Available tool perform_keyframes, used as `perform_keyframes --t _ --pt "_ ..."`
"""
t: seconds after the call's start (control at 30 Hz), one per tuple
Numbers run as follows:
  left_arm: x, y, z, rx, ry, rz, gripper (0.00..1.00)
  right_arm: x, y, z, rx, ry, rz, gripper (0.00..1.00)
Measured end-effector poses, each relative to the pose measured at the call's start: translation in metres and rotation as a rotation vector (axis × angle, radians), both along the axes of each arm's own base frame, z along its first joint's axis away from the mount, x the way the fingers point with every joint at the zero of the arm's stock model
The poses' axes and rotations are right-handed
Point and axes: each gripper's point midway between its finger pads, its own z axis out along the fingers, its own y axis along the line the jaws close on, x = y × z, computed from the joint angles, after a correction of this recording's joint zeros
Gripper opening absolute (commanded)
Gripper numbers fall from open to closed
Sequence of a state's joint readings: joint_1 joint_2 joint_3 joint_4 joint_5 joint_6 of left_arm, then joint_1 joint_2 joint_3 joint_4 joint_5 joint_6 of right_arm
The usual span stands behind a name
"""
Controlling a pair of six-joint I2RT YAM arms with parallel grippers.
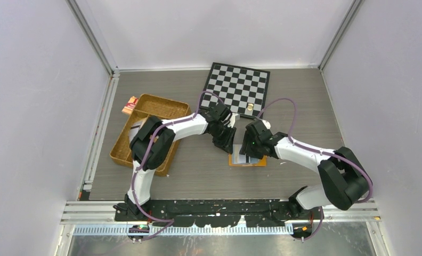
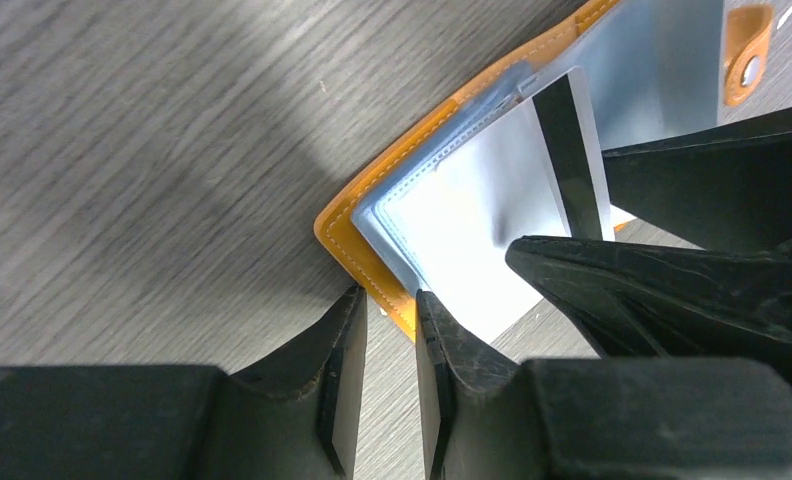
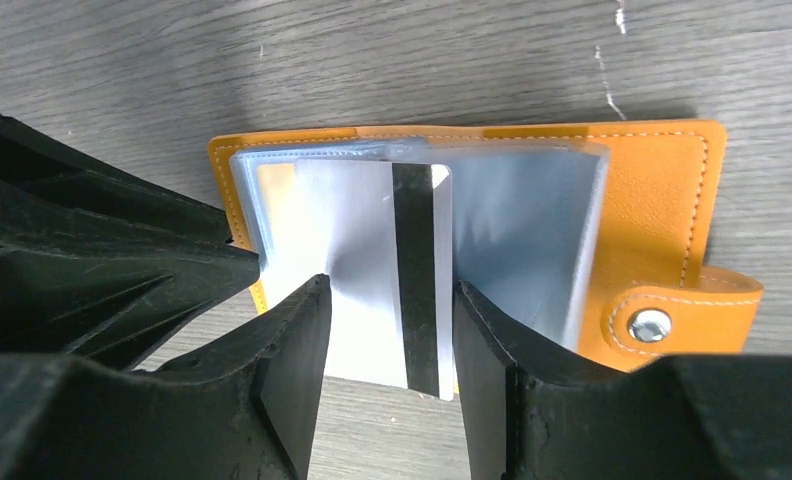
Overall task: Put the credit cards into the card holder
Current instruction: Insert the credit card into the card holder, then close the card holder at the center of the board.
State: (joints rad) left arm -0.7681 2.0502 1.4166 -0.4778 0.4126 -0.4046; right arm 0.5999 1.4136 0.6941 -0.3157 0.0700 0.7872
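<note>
Stiff, slick silver-grey card (image 3: 372, 250), half inside the floppy card holder (image 3: 662, 190), suits an edge pinch; right jaws straddle it, left jaws narrow at the holder's rim, both grips unclear

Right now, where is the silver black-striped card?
Right wrist view: the striped silver card lies partly tucked into the open card holder, between the fingers of the right gripper. From above, that is mid-table, just nearer than the chessboard.

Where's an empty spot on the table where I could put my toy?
Bare table right of the chessboard, and the strip in front of the holder. Crowded: the middle, left gripper and right gripper over the holder; tray at left.
</note>
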Motion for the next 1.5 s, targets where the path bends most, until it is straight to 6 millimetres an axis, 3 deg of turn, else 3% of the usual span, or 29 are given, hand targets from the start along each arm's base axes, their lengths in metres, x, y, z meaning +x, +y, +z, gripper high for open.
perform_keyframes --t 0.23,0.6,0.87,1.1,1.23,1.37,1.43,1.5 --pt "-0.006 -0.003 0.0 -0.003 0.006 -0.016 0.26 0.002 -0.007 0.016 -0.014 -0.053 -0.008 0.55" --pt "-0.008 -0.004 0.0 -0.008 0.015 -0.02 0.26 0.004 0.0 0.004 -0.009 -0.033 0.035 0.45" --pt "-0.009 -0.003 0.0 -0.014 0.028 -0.022 0.26 0.005 0.01 0.007 0.018 -0.055 0.116 0.42" --pt "-0.008 -0.002 0.0 -0.014 0.028 -0.02 0.28 0.002 0.011 0.009 0.01 -0.056 0.173 0.55" --pt "-0.005 0.0 0.0 -0.016 0.028 -0.013 0.31 0.0 0.011 0.035 0.024 -0.089 0.188 0.67" --pt "-0.005 0.0 0.001 -0.022 0.03 -0.012 0.34 0.009 0.002 0.08 0.03 -0.183 0.158 0.7" --pt "-0.005 0.0 0.001 -0.025 0.032 -0.013 0.35 0.016 -0.012 0.094 0.027 -0.212 0.113 0.7" --pt "-0.005 -0.001 0.002 -0.028 0.034 -0.013 0.35 0.023 -0.035 0.095 0.012 -0.203 0.042 0.7"
